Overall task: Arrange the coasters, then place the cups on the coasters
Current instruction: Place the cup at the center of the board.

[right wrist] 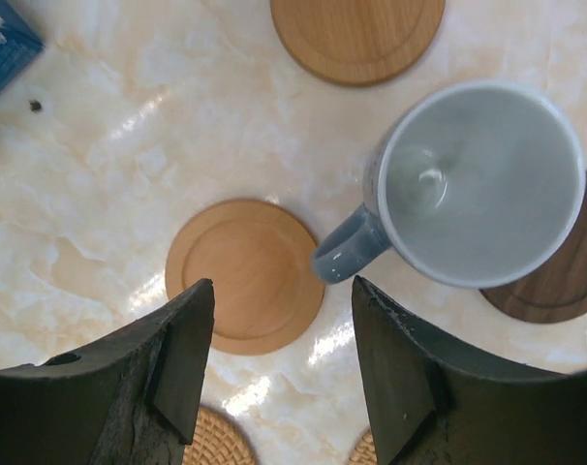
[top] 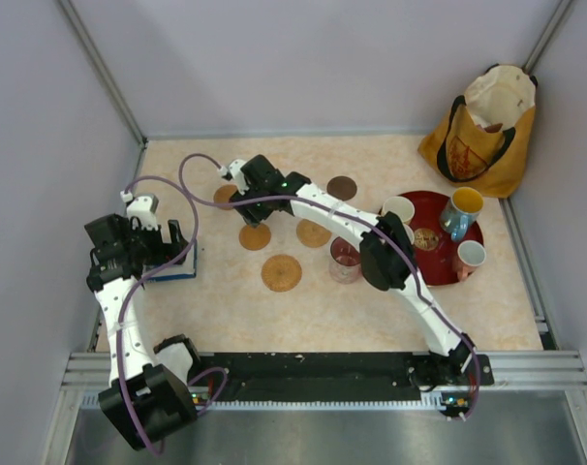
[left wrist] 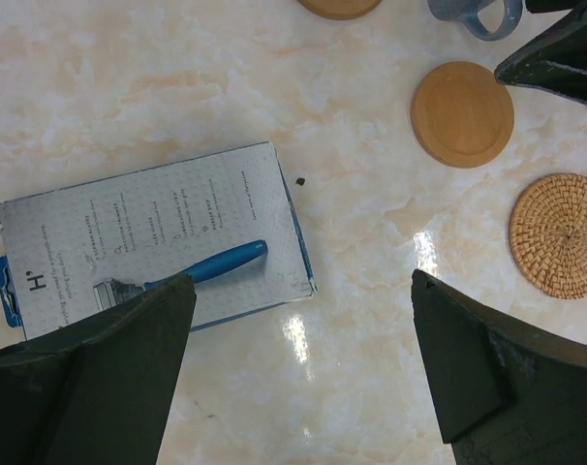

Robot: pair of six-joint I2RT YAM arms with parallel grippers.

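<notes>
A blue-grey cup point(right wrist: 478, 184) stands upright on the table, its handle pointing toward my right gripper point(right wrist: 282, 291). That gripper is open and holds nothing, just short of the handle, above a tan coaster point(right wrist: 243, 274). From above, my right gripper point(top: 237, 184) hides this cup. Around it lie tan coasters point(top: 255, 236), a woven coaster point(top: 282, 272) and a dark brown coaster point(top: 342, 187). A pink cup point(top: 345, 260) stands on the table. My left gripper point(left wrist: 303, 300) is open over a box.
A red tray point(top: 439, 269) at the right holds a pale cup point(top: 398, 208), a blue cup with yellow inside point(top: 460, 211) and a pink cup point(top: 470, 255). A yellow-orange bag point(top: 482, 131) stands behind it. A white box with a blue-handled fork point(left wrist: 148, 242) lies at the left.
</notes>
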